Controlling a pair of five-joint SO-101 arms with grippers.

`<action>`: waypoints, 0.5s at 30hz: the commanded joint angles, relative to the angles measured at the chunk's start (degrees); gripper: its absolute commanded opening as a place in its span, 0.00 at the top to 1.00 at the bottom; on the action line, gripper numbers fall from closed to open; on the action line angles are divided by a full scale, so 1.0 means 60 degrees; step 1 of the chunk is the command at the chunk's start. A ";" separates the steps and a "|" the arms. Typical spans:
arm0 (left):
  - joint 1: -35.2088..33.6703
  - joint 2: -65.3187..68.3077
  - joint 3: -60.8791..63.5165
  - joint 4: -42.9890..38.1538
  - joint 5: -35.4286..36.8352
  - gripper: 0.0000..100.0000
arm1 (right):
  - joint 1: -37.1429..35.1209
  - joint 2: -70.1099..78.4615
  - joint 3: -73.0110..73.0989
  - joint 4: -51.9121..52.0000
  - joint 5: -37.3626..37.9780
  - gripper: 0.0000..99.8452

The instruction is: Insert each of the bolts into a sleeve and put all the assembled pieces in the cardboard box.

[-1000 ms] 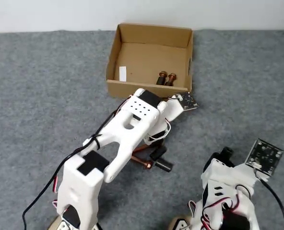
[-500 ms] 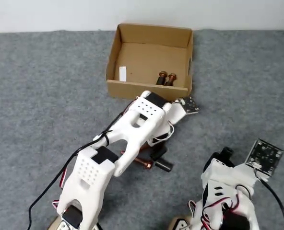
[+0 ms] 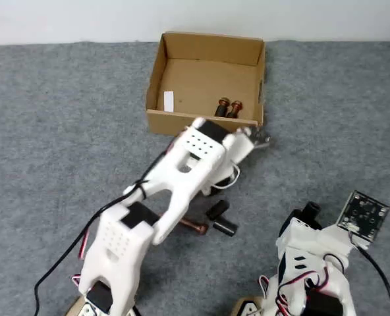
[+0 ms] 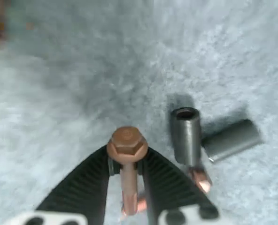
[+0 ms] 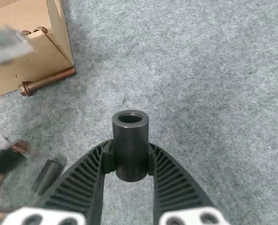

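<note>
The left hand [image 4: 127, 161] is clenched on a copper bolt [image 4: 127, 143]. Its ribbed black fingers [image 4: 89, 180] pinch the shank just under the hex head, which sticks out past the fingertips. Beyond it on the grey table [image 4: 82, 70] lie two loose black sleeves close together at an angle, the first sleeve [image 4: 186, 136] with its open bore showing and the second sleeve [image 4: 233, 139] on its side. The copper end of a loose bolt [image 4: 202, 180] shows just beside the first sleeve. In the high view the left arm [image 3: 182, 178] stretches from the near left edge toward the cardboard box [image 3: 205, 43], with its wrist close to the box's front wall. Inside the box, two assembled pieces [image 3: 228, 107] lie side by side against that front wall, near the right corner. The right arm [image 3: 313, 257] sits folded at the near right, well apart from the box. The right hand [image 5: 130, 152] is grasping a held sleeve [image 5: 130, 136], black and thick-walled. The fingers clamp its lower half and its open end stands clear beyond the fingertips. In the right wrist view a further bolt [image 5: 47, 80] lies on the table, touching the outside of the box near a corner.
</note>
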 commanded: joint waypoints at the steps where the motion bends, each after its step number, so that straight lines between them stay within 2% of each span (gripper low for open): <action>1: 0.0000 -0.2227 0.0256 0.0205 0.0176 1.00 | 0.0051 -0.0022 -0.0029 -0.0271 0.0103 0.99; 8: -0.0322 -0.5289 0.2967 0.0205 0.0220 0.99 | -0.0740 -0.0022 -0.0044 -0.0271 0.0117 0.99; 15: -0.1070 -0.8659 0.5458 0.0161 0.1758 0.99 | -0.1429 -0.0022 -0.0088 -0.0271 0.0117 0.99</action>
